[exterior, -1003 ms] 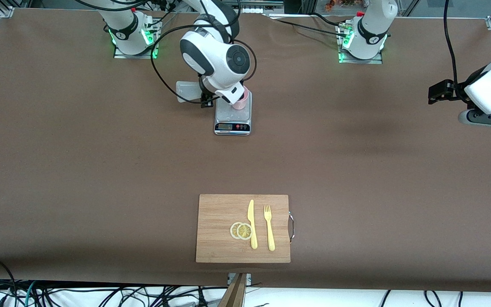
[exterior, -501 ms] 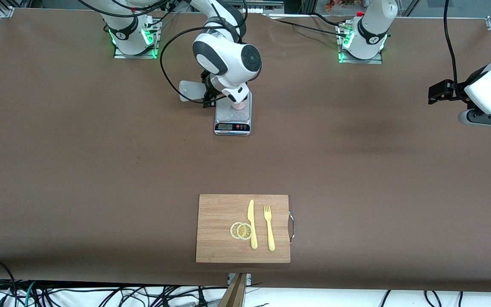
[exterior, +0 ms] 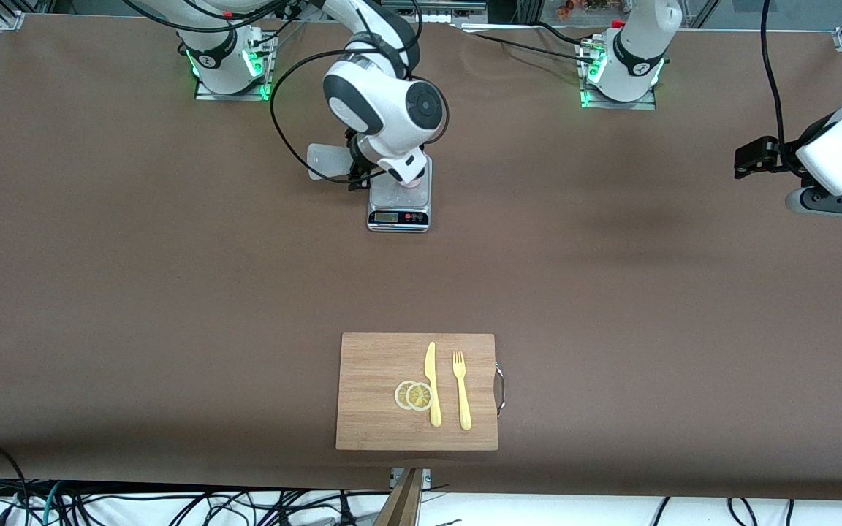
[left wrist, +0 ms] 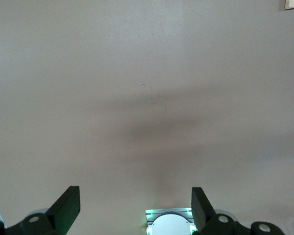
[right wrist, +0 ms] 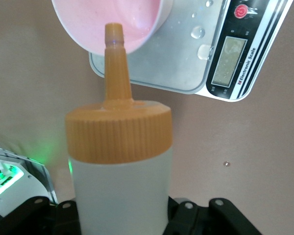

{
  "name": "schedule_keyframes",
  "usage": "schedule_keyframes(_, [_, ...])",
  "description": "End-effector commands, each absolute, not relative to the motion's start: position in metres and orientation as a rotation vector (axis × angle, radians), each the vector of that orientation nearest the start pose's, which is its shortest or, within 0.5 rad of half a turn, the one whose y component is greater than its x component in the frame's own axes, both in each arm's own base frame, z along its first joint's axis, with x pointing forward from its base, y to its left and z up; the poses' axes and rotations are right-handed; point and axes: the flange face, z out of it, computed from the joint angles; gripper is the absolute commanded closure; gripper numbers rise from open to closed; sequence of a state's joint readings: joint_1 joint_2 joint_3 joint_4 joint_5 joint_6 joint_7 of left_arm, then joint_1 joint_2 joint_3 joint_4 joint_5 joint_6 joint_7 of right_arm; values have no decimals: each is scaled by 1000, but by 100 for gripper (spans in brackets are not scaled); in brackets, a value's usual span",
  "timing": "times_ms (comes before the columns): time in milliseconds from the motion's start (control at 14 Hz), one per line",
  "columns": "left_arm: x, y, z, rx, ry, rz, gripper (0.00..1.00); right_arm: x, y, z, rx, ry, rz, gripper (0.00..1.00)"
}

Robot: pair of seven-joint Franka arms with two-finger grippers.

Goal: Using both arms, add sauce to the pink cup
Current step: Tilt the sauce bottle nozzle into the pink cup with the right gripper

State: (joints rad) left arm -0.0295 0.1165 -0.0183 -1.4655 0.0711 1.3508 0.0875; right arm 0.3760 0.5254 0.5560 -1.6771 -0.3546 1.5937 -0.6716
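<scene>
The right gripper (right wrist: 122, 215) is grasping the sauce (right wrist: 118, 161), aiming its nozzle over the pink cup (right wrist: 112, 22) on the scale (exterior: 399, 204) near the bench's robot-side edge, so squeezing looks to be coming next, while the left gripper (left wrist: 134, 208) is waiting released over the left arm's end of the bench

A small translucent whitish squeeze bottle (right wrist: 120, 186) with a ribbed orange cap is held tipped, its orange nozzle pointing over the rim of a pale pink translucent plastic cup (right wrist: 112, 22), which stands upright on a silver kitchen scale (exterior: 399, 204).

one sauce bottle (right wrist: 118, 161), one pink cup (right wrist: 110, 22), one scale (exterior: 399, 204), one cutting board (exterior: 377, 409), one knife (exterior: 432, 383), one fork (exterior: 461, 391), two lemon slices (exterior: 414, 395)
</scene>
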Motion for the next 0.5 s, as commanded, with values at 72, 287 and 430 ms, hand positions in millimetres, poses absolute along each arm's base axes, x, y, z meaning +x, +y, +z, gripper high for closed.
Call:
schedule_keyframes(72, [569, -16, 597, -3059, 221, 357, 0, 429, 436, 316, 1927, 2271, -735, 100])
schedule_keyframes(287, [569, -17, 597, -3059, 223, 357, 0, 463, 400, 330, 1977, 2399, -709, 100])
schedule_keyframes(430, [569, -17, 597, -3060, 223, 357, 0, 484, 371, 351, 2023, 2505, -647, 100])
